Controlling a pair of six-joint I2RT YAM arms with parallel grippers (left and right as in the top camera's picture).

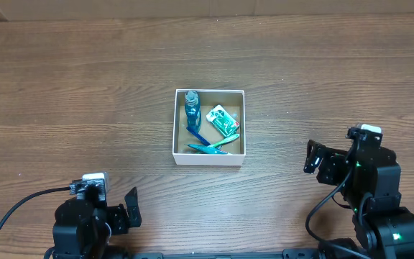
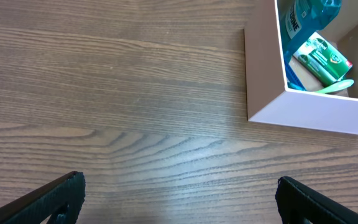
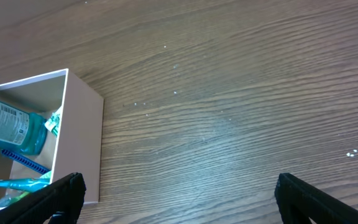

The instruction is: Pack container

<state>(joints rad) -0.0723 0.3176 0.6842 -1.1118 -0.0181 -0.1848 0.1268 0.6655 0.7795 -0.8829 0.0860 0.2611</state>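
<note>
The container (image 1: 208,159), a square white-walled box with a brown floor, sits at the table's middle. Inside lie a blue bottle (image 1: 192,107), a green-and-white packet (image 1: 222,120) and blue and green toothbrush-like items (image 1: 208,146). The container also shows in the left wrist view (image 2: 303,112) and the right wrist view (image 3: 79,143). My left gripper (image 1: 130,210) is open and empty near the front left, well clear of the container. My right gripper (image 1: 315,158) is open and empty to the right of the container. Both wrist views show wide-spread fingers over bare wood (image 2: 179,196) (image 3: 179,196).
The wooden table (image 1: 85,93) stretches all around the container. A pale wall or cardboard edge (image 1: 192,7) runs along the far side. Black cables (image 1: 20,208) trail from the left arm at the front edge.
</note>
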